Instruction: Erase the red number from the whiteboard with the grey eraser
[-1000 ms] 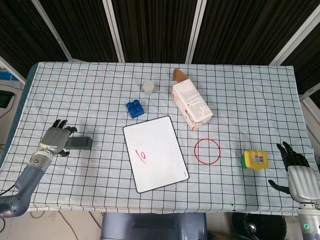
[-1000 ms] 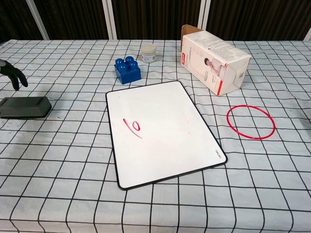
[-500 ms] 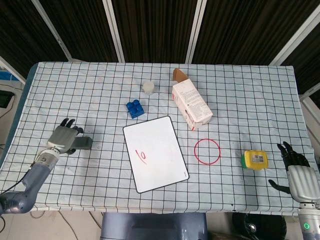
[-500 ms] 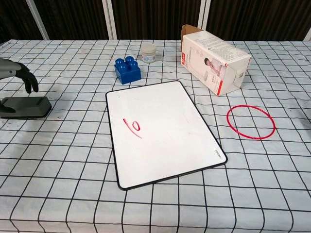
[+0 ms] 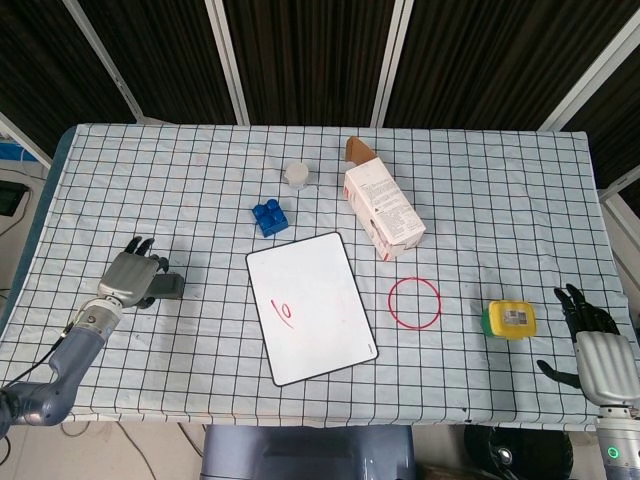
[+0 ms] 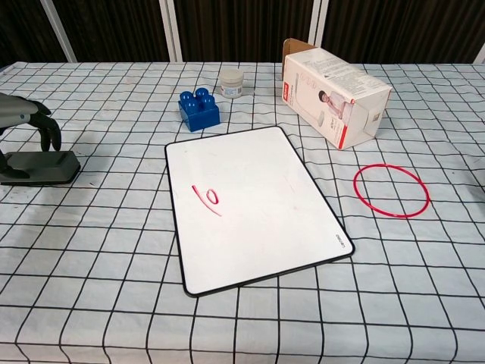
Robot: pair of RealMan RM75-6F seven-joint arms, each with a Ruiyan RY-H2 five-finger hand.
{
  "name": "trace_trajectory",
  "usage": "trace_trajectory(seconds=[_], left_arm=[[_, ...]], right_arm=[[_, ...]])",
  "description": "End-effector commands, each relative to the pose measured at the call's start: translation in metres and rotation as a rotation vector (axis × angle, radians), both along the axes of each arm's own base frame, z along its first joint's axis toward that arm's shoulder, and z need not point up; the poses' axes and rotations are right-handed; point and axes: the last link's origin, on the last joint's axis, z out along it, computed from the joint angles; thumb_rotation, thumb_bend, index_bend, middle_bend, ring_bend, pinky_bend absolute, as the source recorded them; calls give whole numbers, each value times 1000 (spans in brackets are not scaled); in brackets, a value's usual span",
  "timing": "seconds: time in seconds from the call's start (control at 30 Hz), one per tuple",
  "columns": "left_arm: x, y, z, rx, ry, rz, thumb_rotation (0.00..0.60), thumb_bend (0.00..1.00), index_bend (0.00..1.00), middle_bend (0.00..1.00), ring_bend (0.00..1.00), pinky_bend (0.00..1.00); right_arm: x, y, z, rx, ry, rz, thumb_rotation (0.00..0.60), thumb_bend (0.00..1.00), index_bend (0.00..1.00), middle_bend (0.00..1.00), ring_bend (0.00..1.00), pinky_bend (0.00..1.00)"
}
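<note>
Two robot hands show at the worktop's (image 5: 480,180) edges. Left hand (image 5: 130,277) hangs over the flat grey eraser (image 5: 166,287) at the left side, fingers curved down above it; whether they touch it I cannot tell. Right hand (image 5: 600,350) sits off the near right corner, fingers spread, holding nothing. The black-rimmed whiteboard (image 5: 312,306) lies mid-worktop, well apart from the eraser, its red number (image 5: 283,312) unwiped.

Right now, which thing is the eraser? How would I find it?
Start at the whiteboard mid-table and look far left. The eraser is the flat dark grey block under the left hand, with fingers over it. Nothing else lying there is grey.
</note>
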Motion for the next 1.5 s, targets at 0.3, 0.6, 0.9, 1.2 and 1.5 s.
trace_trajectory(seconds=[0.3,0.6,0.9,1.2,1.5], left_arm=[[-6,0,-2,3,2,-1,600,206,366,372,0,0],[-8,-1,-3,-4,5,-10,600,216,410,416,0,0],[2,1,5,16,-26,-29,600,261,419,425,0,0],[59,-3,29,51,-98,-172,600,261,414,425,0,0],[119,5,8,15,-136,-284,600,261,405,425,0,0]], right_arm=[[0,-1,0,0,0,-3,600,33,55,48,165,184],[0,-1,0,1,-4,-10,600,32,55,48,165,184],[0,-1,0,3,-7,-11,600,32,55,48,165,184],[0,0,0,1,-8,-10,600,32,55,48,165,184],[0,-1,1,-1,-10,-11,600,33,55,48,165,184]])
